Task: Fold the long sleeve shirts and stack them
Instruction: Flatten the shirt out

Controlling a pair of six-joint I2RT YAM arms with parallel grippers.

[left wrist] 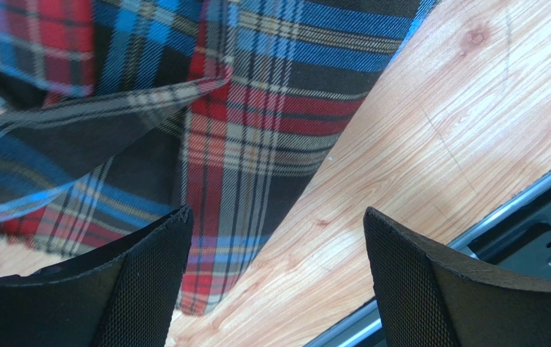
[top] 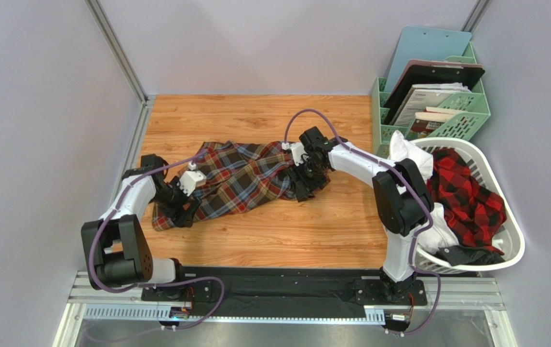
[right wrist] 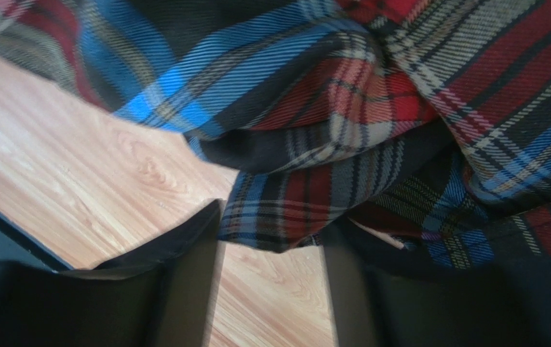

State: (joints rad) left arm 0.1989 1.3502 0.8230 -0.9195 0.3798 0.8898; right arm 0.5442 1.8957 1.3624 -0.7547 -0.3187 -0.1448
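Left claw (left wrist: 274,213) is released over the brown tartan shirt's (top: 245,177) near-left corner, by the surface (top: 293,238) edge. Right claw (right wrist: 272,217) is released at its right end. Basket (top: 474,266) crowds the right, holding 1 red-black shirt (top: 470,195).

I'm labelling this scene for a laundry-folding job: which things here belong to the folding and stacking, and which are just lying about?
Job:
tartan shirt, on the table
red-and-black check shirt, in the laundry basket

Lying about:
green file rack
white cloth
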